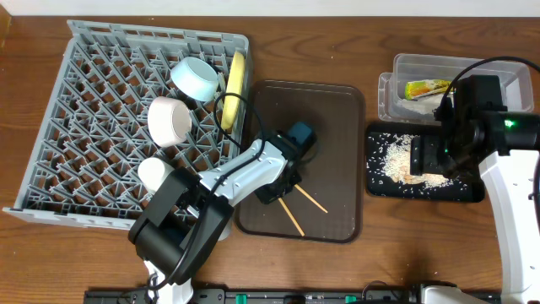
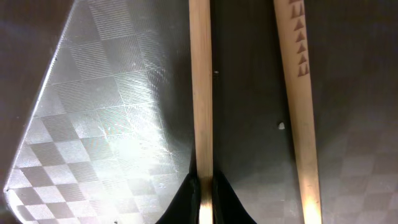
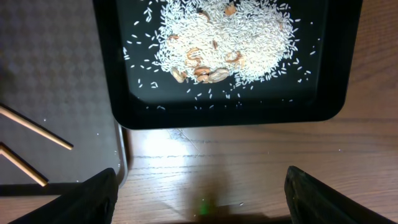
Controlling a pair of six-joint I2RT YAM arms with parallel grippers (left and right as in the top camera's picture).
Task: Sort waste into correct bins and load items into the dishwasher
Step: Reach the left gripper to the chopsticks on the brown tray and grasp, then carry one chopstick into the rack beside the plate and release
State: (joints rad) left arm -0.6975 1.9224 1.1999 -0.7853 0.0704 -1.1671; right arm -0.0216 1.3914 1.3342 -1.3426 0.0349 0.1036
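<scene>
Pinching one chopstick (image 2: 200, 93) on brown tray (image 2: 93, 124) w/ left gripper (image 2: 204, 190).

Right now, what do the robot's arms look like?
Both arms are white tubes with chunky black joints. The left arm has a looping black cable and a blue-green block by its wrist. The right arm has an arching black cable over it and a tiny green light. The jaws are black.
</scene>
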